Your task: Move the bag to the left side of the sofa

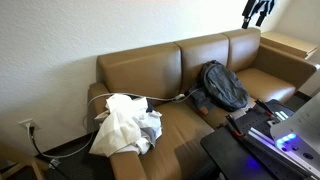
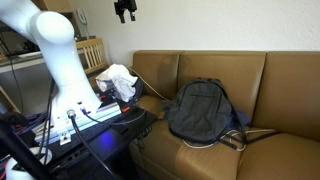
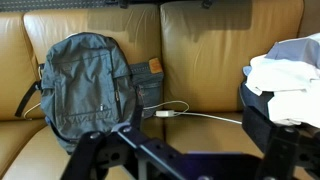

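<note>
One pincer (image 2: 125,16), jaws spread wide, empty, well above bag (image 2: 200,110) on sofa (image 2: 290,80).

Heap of white clothes (image 1: 125,122), thin white cable (image 3: 195,113) near it, folded jeans (image 3: 148,78), wall outlet (image 1: 27,126), wooden side table (image 1: 290,44)

Soft, even indoor light; faint shadows on sofa (image 3: 220,40) backrest; frames low-resolution, slightly blurred; blue glow (image 1: 287,141) at edge.

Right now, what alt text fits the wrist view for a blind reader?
A gray backpack stands against the backrest of a tan sofa, at the left of the picture. A white cable crosses the seat toward a heap of white cloth at the right; the open claw spans the bottom edge.
</note>
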Controlling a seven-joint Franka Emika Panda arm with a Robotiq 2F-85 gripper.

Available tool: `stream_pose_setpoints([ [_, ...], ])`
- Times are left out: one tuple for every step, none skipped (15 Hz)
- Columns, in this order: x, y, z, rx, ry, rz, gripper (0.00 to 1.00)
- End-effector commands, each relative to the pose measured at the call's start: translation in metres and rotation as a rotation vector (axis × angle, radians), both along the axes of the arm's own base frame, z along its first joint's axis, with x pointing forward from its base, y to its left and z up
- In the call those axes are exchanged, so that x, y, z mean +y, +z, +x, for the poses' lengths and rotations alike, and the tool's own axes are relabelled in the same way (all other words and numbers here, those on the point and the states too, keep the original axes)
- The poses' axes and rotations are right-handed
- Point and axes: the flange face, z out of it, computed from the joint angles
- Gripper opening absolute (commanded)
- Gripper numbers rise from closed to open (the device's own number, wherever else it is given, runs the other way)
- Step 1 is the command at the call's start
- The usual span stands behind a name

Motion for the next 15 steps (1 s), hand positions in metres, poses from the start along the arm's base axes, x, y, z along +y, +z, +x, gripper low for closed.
stream_pose_setpoints([
  [0.000, 0.001, 0.000, 0.001, 0.000, 0.000, 1.00],
  [0.000, 0.001, 0.000, 0.001, 0.000, 0.000, 1.00],
  [0.000, 0.001, 0.000, 0.001, 0.000, 0.000, 1.00],
  [0.000, 0.001, 0.000, 0.001, 0.000, 0.000, 1.00],
  [0.000, 0.001, 0.000, 0.001, 0.000, 0.000, 1.00],
  [0.000, 0.001, 0.000, 0.001, 0.000, 0.000, 1.00],
  [0.000, 0.001, 0.000, 0.001, 0.000, 0.000, 1.00],
  [0.000, 0.001, 0.000, 0.001, 0.000, 0.000, 1.00],
  [0.000, 0.001, 0.000, 0.001, 0.000, 0.000, 1.00],
  [0.000, 0.001, 0.000, 0.001, 0.000, 0.000, 1.00],
  [0.002, 0.013, -0.005, -0.081, 0.025, -0.009, 1.00],
  [0.004, 0.022, -0.011, -0.158, 0.001, -0.032, 1.00],
  [-0.003, 0.031, -0.010, -0.182, -0.080, -0.002, 1.00],
  [-0.018, 0.038, -0.006, -0.165, -0.156, 0.013, 1.00],
  [-0.033, 0.041, -0.007, -0.162, -0.214, 0.019, 1.00],
])
